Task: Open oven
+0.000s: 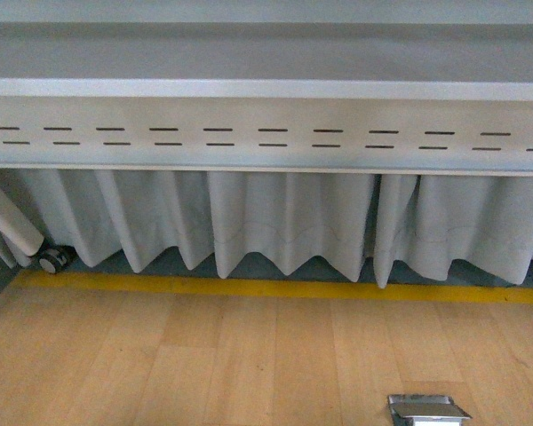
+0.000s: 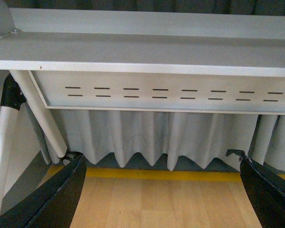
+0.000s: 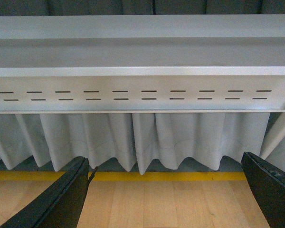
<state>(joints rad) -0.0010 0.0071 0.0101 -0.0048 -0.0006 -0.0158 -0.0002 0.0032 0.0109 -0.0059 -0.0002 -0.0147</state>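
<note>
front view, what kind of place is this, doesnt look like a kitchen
Probably a lab or office-style workroom rather than a home kitchen: a grey table with a slotted metal panel under its edge, a pleated white curtain hanging below that, and a yellow line marked across the wooden floor.

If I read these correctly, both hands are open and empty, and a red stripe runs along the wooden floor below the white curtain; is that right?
Not quite: the stripe is yellow, not red, as the front view shows. The rest holds: the left hand and right hand are open and empty, and the stripe runs along the wooden floor below the white curtain.
</note>
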